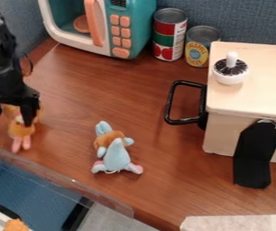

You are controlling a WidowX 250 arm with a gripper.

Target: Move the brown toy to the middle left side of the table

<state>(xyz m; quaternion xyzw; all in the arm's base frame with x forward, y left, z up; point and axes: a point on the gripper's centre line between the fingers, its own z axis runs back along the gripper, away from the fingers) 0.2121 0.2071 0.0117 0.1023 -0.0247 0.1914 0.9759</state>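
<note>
The gripper [11,110] hangs at the left edge of the view, open, its two fingers spread wide. Just below and behind it is an orange-brown toy [21,130] with pink legs, on the left side of the table near the front edge. The fingers hide part of its upper body; whether they touch it I cannot tell. A second soft toy, light blue with a brown patch [116,155], lies on the table [98,103] in the middle front, well to the right of the gripper.
A teal toy microwave [132,27] stands at the back left, with two cans [170,38] beside it. On the right is a wooden box [261,90] with a black handle [169,103] projecting left and a white-knobbed lid on top. A clear strip [62,176] edges the table's front left.
</note>
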